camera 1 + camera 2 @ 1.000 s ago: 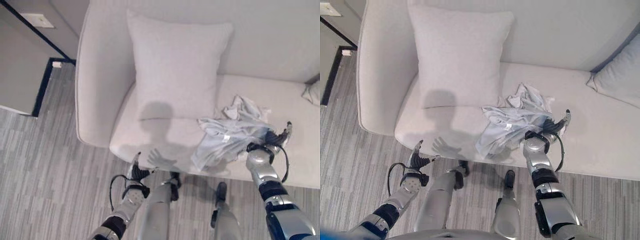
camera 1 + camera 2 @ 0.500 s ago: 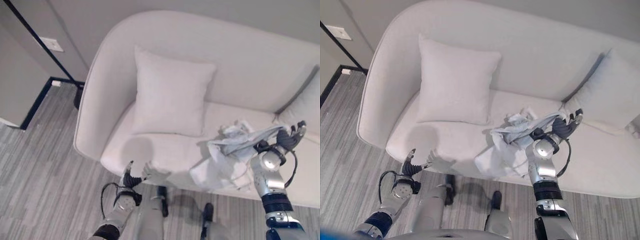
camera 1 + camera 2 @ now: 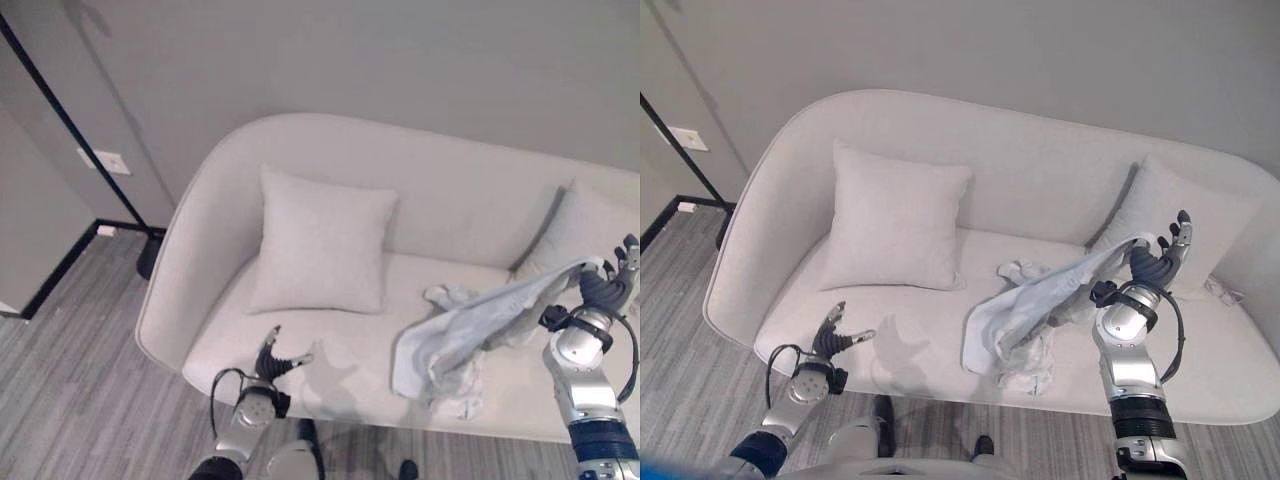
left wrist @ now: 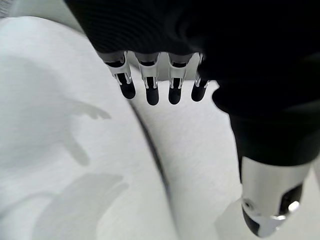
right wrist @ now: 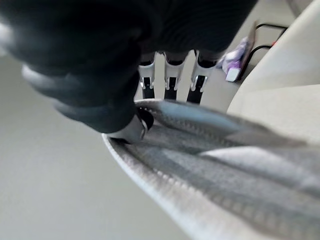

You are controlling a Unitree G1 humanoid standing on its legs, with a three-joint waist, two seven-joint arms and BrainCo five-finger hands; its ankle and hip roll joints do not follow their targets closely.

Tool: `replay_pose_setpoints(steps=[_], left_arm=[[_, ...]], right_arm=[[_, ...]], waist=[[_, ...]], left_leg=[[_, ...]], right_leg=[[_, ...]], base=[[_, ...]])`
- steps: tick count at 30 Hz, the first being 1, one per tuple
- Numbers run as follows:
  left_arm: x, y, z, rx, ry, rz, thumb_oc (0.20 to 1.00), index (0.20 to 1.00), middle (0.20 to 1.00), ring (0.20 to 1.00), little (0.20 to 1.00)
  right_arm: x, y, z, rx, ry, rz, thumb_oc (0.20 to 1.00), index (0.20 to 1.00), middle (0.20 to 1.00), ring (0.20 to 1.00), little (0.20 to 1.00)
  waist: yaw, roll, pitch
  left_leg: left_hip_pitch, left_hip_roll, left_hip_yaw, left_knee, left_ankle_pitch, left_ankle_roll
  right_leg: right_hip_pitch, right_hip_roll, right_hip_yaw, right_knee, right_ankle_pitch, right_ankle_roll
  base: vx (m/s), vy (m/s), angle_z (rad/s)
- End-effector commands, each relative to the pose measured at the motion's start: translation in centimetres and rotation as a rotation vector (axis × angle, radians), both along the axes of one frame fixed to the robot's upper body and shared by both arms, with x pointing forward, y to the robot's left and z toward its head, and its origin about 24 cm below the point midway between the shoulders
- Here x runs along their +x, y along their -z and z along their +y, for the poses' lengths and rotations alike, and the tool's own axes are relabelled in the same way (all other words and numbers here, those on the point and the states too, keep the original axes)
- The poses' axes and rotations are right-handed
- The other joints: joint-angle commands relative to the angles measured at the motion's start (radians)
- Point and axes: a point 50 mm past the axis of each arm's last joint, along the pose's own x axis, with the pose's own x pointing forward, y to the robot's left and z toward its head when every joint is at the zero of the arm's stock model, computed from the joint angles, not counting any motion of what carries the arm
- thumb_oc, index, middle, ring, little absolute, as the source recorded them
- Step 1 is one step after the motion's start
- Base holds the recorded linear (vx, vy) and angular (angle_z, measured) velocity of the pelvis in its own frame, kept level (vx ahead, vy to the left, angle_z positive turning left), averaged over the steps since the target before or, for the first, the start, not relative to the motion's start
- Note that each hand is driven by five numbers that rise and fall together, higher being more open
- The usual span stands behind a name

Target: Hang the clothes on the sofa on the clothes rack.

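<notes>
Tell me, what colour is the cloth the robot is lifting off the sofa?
The garment in the right hand is pale blue-grey, clearest in the right eye view.

sofa (image 3: pixel 330 150) right end cut off, garment (image 5: pixel 240 170) close and blurred

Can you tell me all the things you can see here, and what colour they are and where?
sofa: one, pale cream, along the grey wall, on the striped grey floor.
square cushion: one, pale cream, leaning on the sofa back toward the robot's left.
second cushion: one, pale grey, at the sofa's other end, behind the raised hand.
clothes: one bundle, white and pale blue, one end lifted, the rest trailing onto the seat.
black pole: one, slanting, beside the sofa on the robot's left, with a dark base on the floor.
wall socket: one, white, low on the wall.
left hand: silver, dark tips, open, by the seat's front edge.
right hand: raised, pinching the clothes.
</notes>
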Motion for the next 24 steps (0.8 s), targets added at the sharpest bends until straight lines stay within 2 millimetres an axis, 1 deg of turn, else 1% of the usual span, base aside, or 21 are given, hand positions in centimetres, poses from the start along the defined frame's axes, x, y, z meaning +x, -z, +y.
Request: replay_pose_setpoints(steps=[1, 2, 4, 6, 7, 9, 10, 11, 13, 14, 15, 16, 18, 19, 20, 21, 22, 23, 24], left_arm=[[1.4, -0.8, -1.2, -0.013, 0.053, -0.045, 1.000, 1.000, 1.000, 1.000, 1.000], [1.7, -0.9, -1.5, -0.019, 0.055, -0.050, 1.000, 1.000, 1.000, 1.000, 1.000], [2.7, -1.3, -2.8, -0.035, 0.070, -0.073, 1.000, 1.000, 1.000, 1.000, 1.000], [3.3, -1.6, -3.7, -0.037, 0.084, -0.083, 1.000, 1.000, 1.000, 1.000, 1.000], [3.7, -1.7, -4.4, -0.031, 0.100, -0.090, 1.000, 1.000, 1.000, 1.000, 1.000], [4.5, -2.2, -5.3, -0.014, 0.118, -0.115, 1.000, 1.000, 1.000, 1.000, 1.000], [5.0, -2.4, -6.1, -0.025, 0.127, -0.128, 1.000, 1.000, 1.000, 1.000, 1.000], [5.1, -2.5, -6.2, -0.027, 0.125, -0.130, 1.000, 1.000, 1.000, 1.000, 1.000], [5.6, -3.0, -6.8, -0.031, 0.138, -0.158, 1.000, 1.000, 1.000, 1.000, 1.000], [6.0, -3.4, -7.2, -0.027, 0.149, -0.188, 1.000, 1.000, 1.000, 1.000, 1.000], [6.3, -3.6, -7.5, -0.002, 0.169, -0.206, 1.000, 1.000, 1.000, 1.000, 1.000], [6.3, -3.6, -7.6, -0.004, 0.167, -0.210, 1.000, 1.000, 1.000, 1.000, 1.000], [6.9, -3.9, -7.9, 0.021, 0.172, -0.230, 1.000, 1.000, 1.000, 1.000, 1.000], [7.0, -4.0, -7.9, 0.018, 0.171, -0.232, 1.000, 1.000, 1.000, 1.000, 1.000], [7.6, -4.4, -8.1, 0.028, 0.163, -0.255, 1.000, 1.000, 1.000, 1.000, 1.000], [8.1, -5.0, -8.3, 0.032, 0.162, -0.280, 1.000, 1.000, 1.000, 1.000, 1.000], [8.1, -5.0, -8.3, 0.031, 0.161, -0.281, 1.000, 1.000, 1.000, 1.000, 1.000], [8.8, -5.7, -8.5, 0.068, 0.177, -0.321, 1.000, 1.000, 1.000, 1.000, 1.000], [9.1, -6.0, -8.6, 0.090, 0.185, -0.340, 1.000, 1.000, 1.000, 1.000, 1.000]], right_arm=[[0.8, -9.2, -0.7, -0.105, -0.012, -0.381, 0.200, 0.200, 0.200, 0.200, 0.200], [0.8, -10.3, -0.4, -0.119, -0.028, -0.424, 0.200, 0.200, 0.200, 0.200, 0.200], [1.1, -13.0, 0.6, -0.157, -0.066, -0.512, 0.200, 0.200, 0.200, 0.200, 0.200], [1.3, -14.7, 1.5, -0.169, -0.099, -0.569, 0.200, 0.200, 0.200, 0.200, 0.200], [1.5, -16.1, 2.1, -0.189, -0.121, -0.607, 0.200, 0.200, 0.200, 0.200, 0.200], [1.7, -17.9, 2.9, -0.217, -0.142, -0.652, 0.200, 0.200, 0.200, 0.200, 0.200], [2.0, -19.7, 3.5, -0.233, -0.157, -0.696, 0.200, 0.200, 0.200, 0.200, 0.200], [2.1, -19.8, 3.6, -0.235, -0.159, -0.699, 0.200, 0.200, 0.200, 0.200, 0.200], [2.1, -21.7, 3.7, -0.269, -0.153, -0.734, 0.200, 0.200, 0.200, 0.200, 0.200], [2.3, -23.0, 3.7, -0.284, -0.152, -0.761, 0.200, 0.200, 0.200, 0.200, 0.200], [2.4, -24.8, 3.6, -0.301, -0.149, -0.791, 0.200, 0.200, 0.200, 0.200, 0.200], [2.4, -25.0, 3.6, -0.303, -0.151, -0.794, 0.200, 0.200, 0.200, 0.200, 0.200], [2.5, -27.1, 3.8, -0.321, -0.164, -0.827, 0.200, 0.200, 0.200, 0.200, 0.200], [2.5, -27.2, 3.8, -0.322, -0.167, -0.829, 0.200, 0.200, 0.200, 0.200, 0.200], [2.6, -28.9, 4.2, -0.333, -0.187, -0.851, 0.200, 0.200, 0.200, 0.200, 0.200], [2.6, -30.2, 4.5, -0.341, -0.200, -0.870, 0.200, 0.200, 0.200, 0.200, 0.200], [2.6, -30.2, 4.5, -0.342, -0.202, -0.871, 0.200, 0.200, 0.200, 0.200, 0.200], [2.7, -31.6, 4.8, -0.344, -0.214, -0.884, 0.200, 0.200, 0.200, 0.200, 0.200], [2.8, -32.3, 5.0, -0.345, -0.223, -0.894, 0.200, 0.200, 0.200, 0.200, 0.200]], waist=[[0.034, 0.024, -0.048], [0.031, 0.021, -0.055], [0.026, 0.012, -0.072], [0.018, 0.003, -0.089], [0.012, -0.003, -0.096], [0.004, -0.010, -0.108], [-0.002, -0.019, -0.124], [-0.002, -0.017, -0.121], [-0.008, -0.029, -0.134], [-0.011, -0.034, -0.137], [-0.019, -0.046, -0.151], [-0.019, -0.044, -0.148], [-0.029, -0.054, -0.161], [-0.030, -0.051, -0.159], [-0.040, -0.058, -0.171], [-0.047, -0.057, -0.176], [-0.047, -0.056, -0.175], [-0.058, -0.061, -0.188], [-0.064, -0.062, -0.192]], left_leg=[[0.055, 0.133, -0.020, -0.177, 0.149, -0.122], [0.062, 0.133, -0.018, -0.182, 0.150, -0.123], [0.082, 0.135, -0.013, -0.196, 0.152, -0.126], [0.094, 0.137, -0.007, -0.205, 0.154, -0.128], [0.107, 0.138, -0.001, -0.212, 0.151, -0.131], [0.120, 0.142, 0.002, -0.218, 0.152, -0.132], [0.128, 0.148, 0.008, -0.223, 0.157, -0.132], [0.130, 0.148, 0.009, -0.225, 0.157, -0.132], [0.141, 0.151, 0.013, -0.227, 0.157, -0.135], [0.147, 0.153, 0.016, -0.228, 0.157, -0.137], [0.154, 0.158, 0.021, -0.229, 0.157, -0.140], [0.155, 0.158, 0.022, -0.230, 0.157, -0.140], [0.167, 0.165, 0.028, -0.233, 0.157, -0.143], [0.167, 0.165, 0.029, -0.233, 0.157, -0.143], [0.175, 0.169, 0.035, -0.234, 0.156, -0.145], [0.182, 0.172, 0.040, -0.237, 0.157, -0.146], [0.182, 0.172, 0.040, -0.237, 0.157, -0.147], [0.189, 0.176, 0.046, -0.240, 0.156, -0.148], [0.192, 0.177, 0.049, -0.240, 0.157, -0.149]], right_leg=[[0.022, -0.007, -0.018, 0.056, -0.032, -0.010], [0.026, -0.008, -0.018, 0.055, -0.032, -0.009], [0.033, -0.007, -0.016, 0.054, -0.032, -0.009], [0.037, -0.005, -0.013, 0.053, -0.029, -0.009], [0.042, -0.006, -0.012, 0.054, -0.033, -0.008], [0.045, -0.004, -0.007, 0.056, -0.033, -0.009], [0.046, 0.000, -0.003, 0.054, -0.028, -0.010], [0.047, 0.000, -0.001, 0.053, -0.028, -0.010], [0.052, 0.001, 0.002, 0.055, -0.029, -0.011], [0.057, 0.002, 0.003, 0.056, -0.031, -0.011], [0.058, 0.004, 0.007, 0.056, -0.031, -0.011], [0.058, 0.004, 0.008, 0.057, -0.031, -0.011], [0.062, 0.007, 0.013, 0.059, -0.032, -0.012], [0.061, 0.007, 0.013, 0.059, -0.032, -0.012], [0.062, 0.009, 0.020, 0.060, -0.031, -0.012], [0.063, 0.009, 0.024, 0.061, -0.031, -0.011], [0.063, 0.009, 0.024, 0.061, -0.031, -0.011], [0.061, 0.011, 0.029, 0.065, -0.031, -0.011], [0.059, 0.012, 0.032, 0.066, -0.031, -0.011]], base=[[0.01, 0.031, 0.05], [0.00, 0.031, 0.02], [0.00, 0.015, -0.02], [0.00, 0.000, 0.00], [0.00, 0.000, 0.00], [0.00, 0.013, -0.13], [0.00, 0.007, -0.16], [0.00, 0.007, -0.09], [-0.01, 0.003, -0.14], [-0.03, -0.001, -0.15], [-0.01, 0.000, -0.10], [0.00, 0.001, -0.08], [0.00, -0.002, -0.08], [0.00, 0.000, 0.00], [-0.01, 0.009, -0.05], [-0.01, 0.009, -0.10], [-0.01, 0.004, -0.20], [-0.01, 0.005, -0.25], [-0.02, 0.009, -0.18]])
